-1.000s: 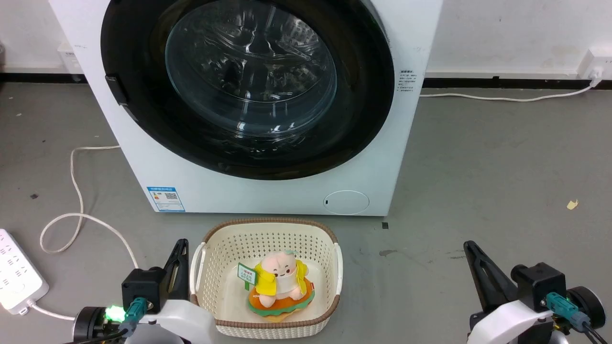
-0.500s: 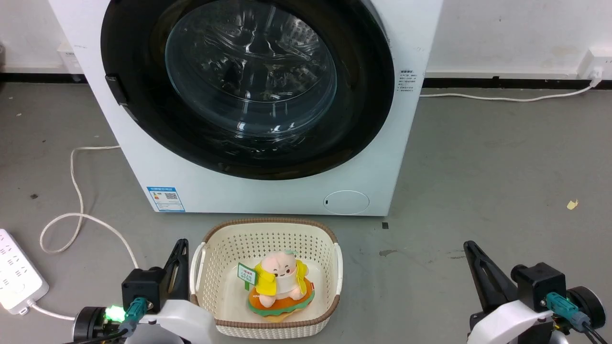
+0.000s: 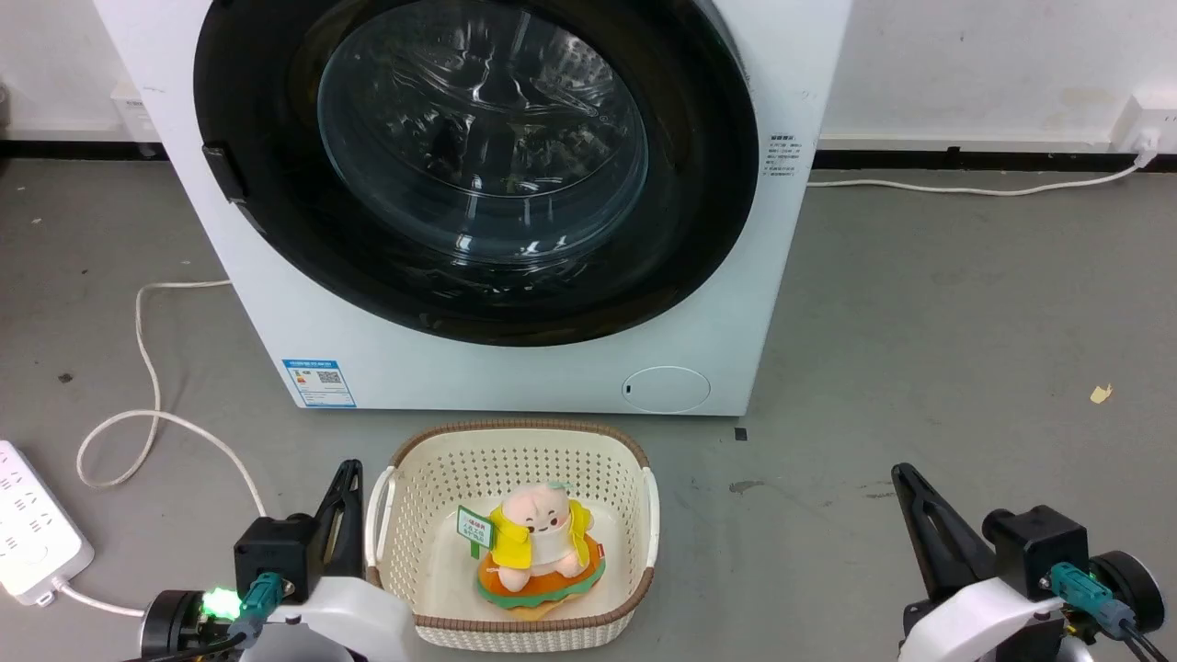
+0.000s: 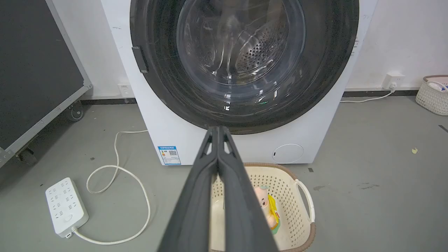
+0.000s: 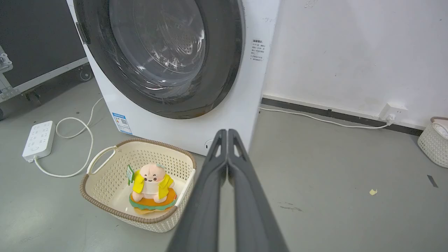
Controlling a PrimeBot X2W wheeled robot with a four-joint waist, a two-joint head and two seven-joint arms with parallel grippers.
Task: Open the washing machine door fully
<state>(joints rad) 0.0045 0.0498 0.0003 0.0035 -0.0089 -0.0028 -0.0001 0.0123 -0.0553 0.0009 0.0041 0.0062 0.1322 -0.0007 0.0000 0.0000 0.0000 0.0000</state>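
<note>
Bright, even indoor light from above, shadows on the floor (image 3: 919, 322) faint and soft. White glare streaks on the washing machine door (image 3: 483, 156), upper middle of the head view. Wrist views sharp but bowed toward the frame edges.

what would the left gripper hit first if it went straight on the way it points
Probably the door, at its lower black rim: the left gripper, shut, has its tips lined up with that rim in the left wrist view. Depth is unclear.
</note>
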